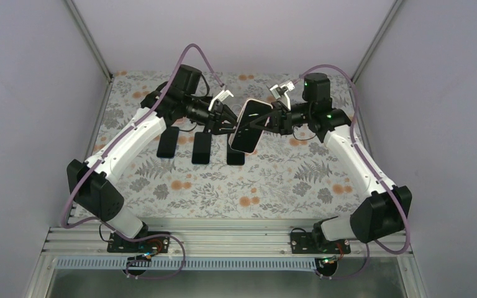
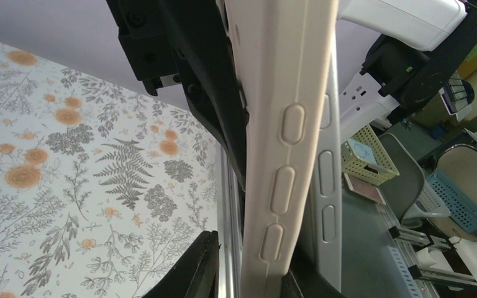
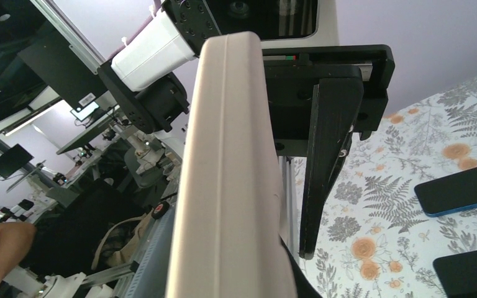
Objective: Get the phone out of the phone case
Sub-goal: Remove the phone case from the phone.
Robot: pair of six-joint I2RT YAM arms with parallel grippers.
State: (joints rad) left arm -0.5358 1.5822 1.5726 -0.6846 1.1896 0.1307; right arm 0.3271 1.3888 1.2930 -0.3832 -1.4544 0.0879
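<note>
Three dark phones (image 1: 202, 148) lie side by side on the floral table cover (image 1: 273, 180), none touching.

A robotics lab: aluminium mounting rail (image 1: 223, 239), monitor (image 3: 3, 164) and office chair (image 2: 407, 177) visible.

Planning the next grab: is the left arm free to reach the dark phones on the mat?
Probably not: the left claw is closing on the cased phone, which the right claw holds.
</note>
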